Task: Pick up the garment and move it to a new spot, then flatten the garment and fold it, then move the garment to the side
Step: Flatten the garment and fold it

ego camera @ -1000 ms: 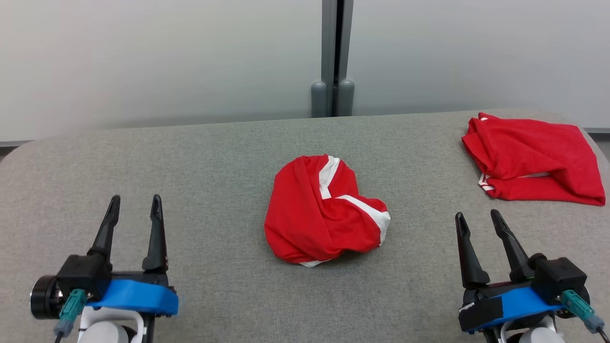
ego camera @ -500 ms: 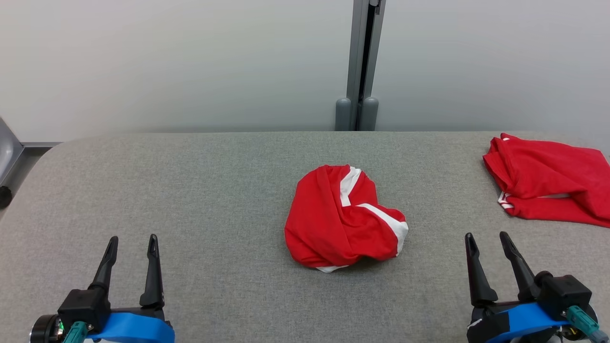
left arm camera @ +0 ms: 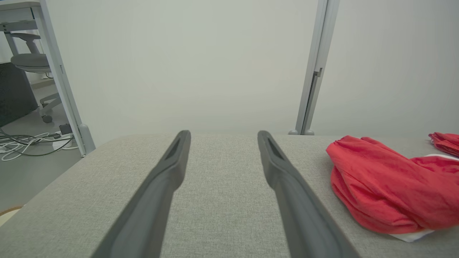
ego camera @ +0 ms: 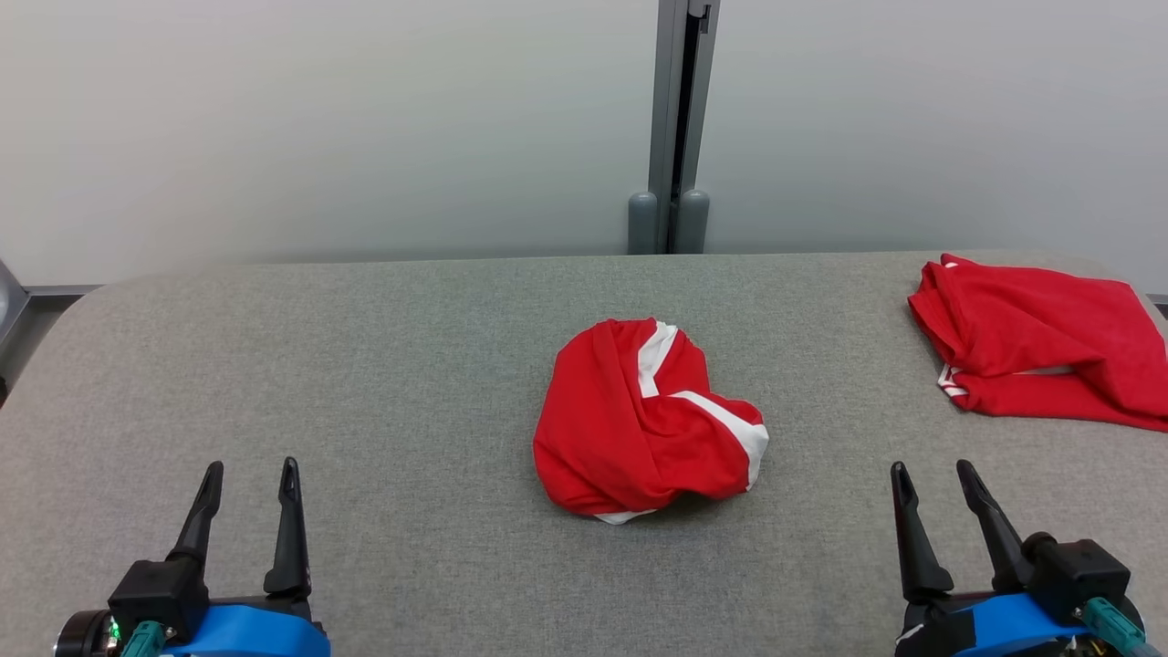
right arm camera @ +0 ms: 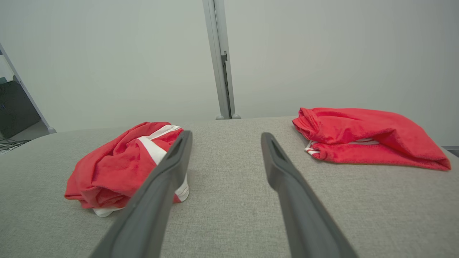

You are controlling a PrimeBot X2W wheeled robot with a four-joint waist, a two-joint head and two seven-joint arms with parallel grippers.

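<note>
A crumpled red garment with white stripes [ego camera: 643,424] lies bunched in the middle of the grey table [ego camera: 383,365]. The same heap sits at the right of the left wrist view [left arm camera: 387,186] and at the left of the right wrist view [right arm camera: 125,168]. My left gripper [ego camera: 251,474] rests open near the front left edge, well left of the garment. At the front right, my right gripper [ego camera: 935,474] stands open too, nothing between its fingers, to the right of the heap.
A second red garment [ego camera: 1031,342], roughly folded, lies at the table's far right edge and appears in the right wrist view [right arm camera: 365,138]. A pale wall with a grey post [ego camera: 671,128] stands behind the table. An office chair and floor cables [left arm camera: 28,139] lie left of the table.
The head camera has shifted, so the whole scene sits lower in view. Both grippers stay open at the front edge and the garments lie where they were.
</note>
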